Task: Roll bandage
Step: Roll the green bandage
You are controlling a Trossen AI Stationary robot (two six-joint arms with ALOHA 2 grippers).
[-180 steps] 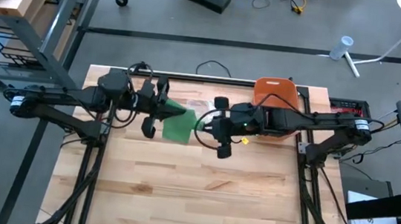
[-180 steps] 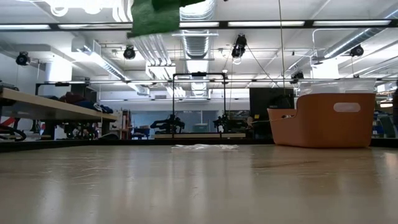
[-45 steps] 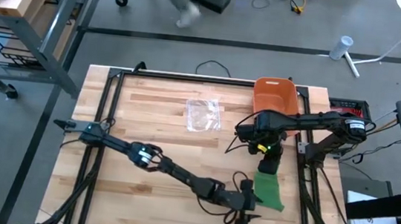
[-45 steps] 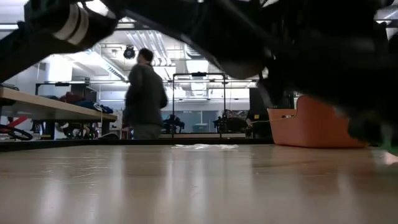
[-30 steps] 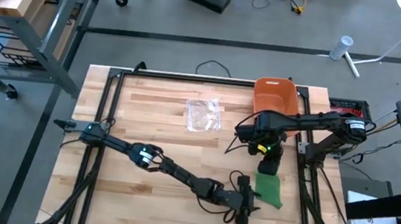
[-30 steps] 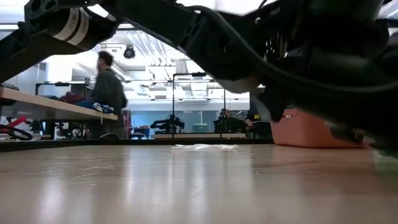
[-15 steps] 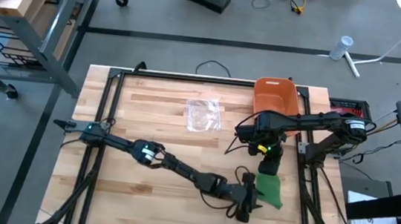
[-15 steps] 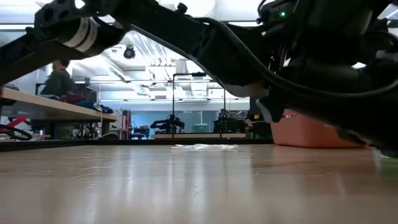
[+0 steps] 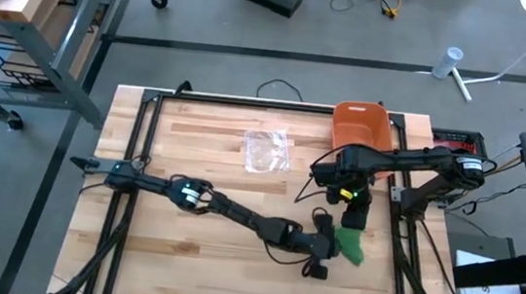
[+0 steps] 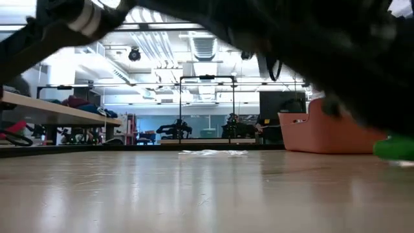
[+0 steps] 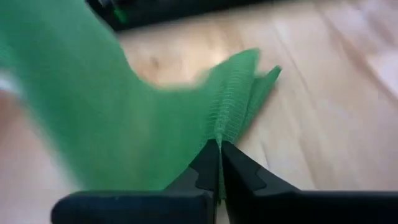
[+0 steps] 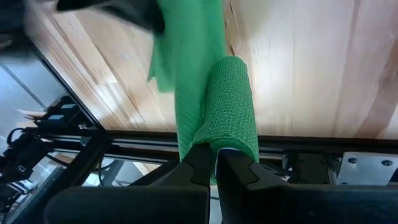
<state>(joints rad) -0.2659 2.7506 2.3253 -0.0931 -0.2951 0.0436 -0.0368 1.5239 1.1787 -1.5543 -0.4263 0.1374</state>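
The green bandage (image 9: 349,244) lies near the table's right edge, between my two grippers. Its rolled part (image 12: 229,93) is a short ribbed cylinder, and a loose strip (image 12: 186,56) runs off it. My right gripper (image 9: 353,218) stands over the roll's far end, shut on it. My left gripper (image 9: 329,245) reaches across from the table's left and is shut on the loose strip (image 11: 155,112). In the low view only a bit of green (image 10: 394,148) shows at the right, under the dark arms. My left gripper pinches a gathered fold of the loose strip (image 11: 229,121) between its two fingers. It comes from the table's left, slanting down. The cloth fans out beyond the fingertips toward the roll. My right gripper pinches the end of the roll (image 12: 225,135) between its two fingers, slanting down from above. The roll stretches away from the fingertips, with the loose strip coming off its side.
An orange bin (image 9: 361,128) stands at the far right of the table, just behind the right arm. A clear plastic bag (image 9: 267,150) lies at the far middle. The table's black frame rail (image 12: 298,146) runs close past the roll.
My left gripper has gone down and toward the near right, up to the bandage, and has shut on the loose strip. The strip, which lay flat and stretched toward the near edge, is now gathered and drawn shorter. The roll stays in my right gripper.
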